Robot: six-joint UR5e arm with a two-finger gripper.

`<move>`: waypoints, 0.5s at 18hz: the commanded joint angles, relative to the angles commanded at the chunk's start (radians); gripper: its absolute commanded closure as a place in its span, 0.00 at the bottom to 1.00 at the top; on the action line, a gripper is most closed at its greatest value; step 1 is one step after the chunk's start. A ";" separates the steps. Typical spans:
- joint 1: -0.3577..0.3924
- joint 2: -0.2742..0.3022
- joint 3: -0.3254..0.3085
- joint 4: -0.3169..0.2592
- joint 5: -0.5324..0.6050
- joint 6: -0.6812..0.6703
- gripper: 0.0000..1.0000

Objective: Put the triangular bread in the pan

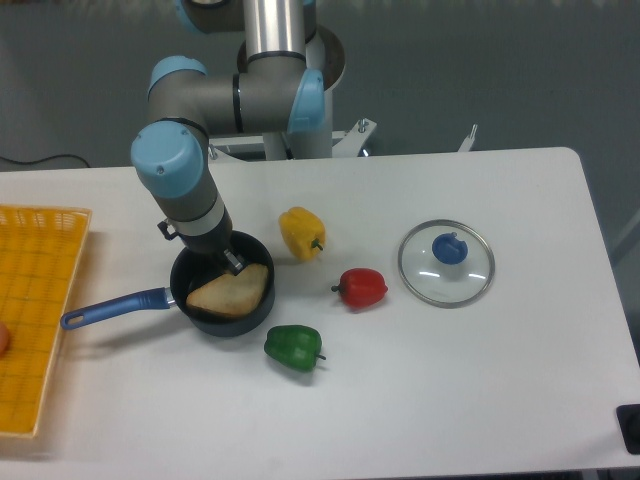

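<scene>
The triangular bread (231,291), a flat tan wedge, lies inside the pan (203,317), a small dark saucepan with a blue handle (112,306) pointing left. My gripper (226,261) hangs over the pan's far rim, just above the bread's upper edge. The wrist hides most of the fingers, so I cannot make out whether they are open or shut, or whether they touch the bread.
A yellow pepper (301,232) sits right of the pan, a red pepper (362,288) further right, a green pepper (294,347) in front. A glass lid with a blue knob (446,262) lies at the right. An orange basket (34,310) fills the left edge.
</scene>
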 joint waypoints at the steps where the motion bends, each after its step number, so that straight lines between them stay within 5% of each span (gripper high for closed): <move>1: 0.000 0.000 -0.002 0.000 0.000 -0.002 1.00; 9: -0.003 0.000 0.006 0.003 -0.009 -0.002 0.88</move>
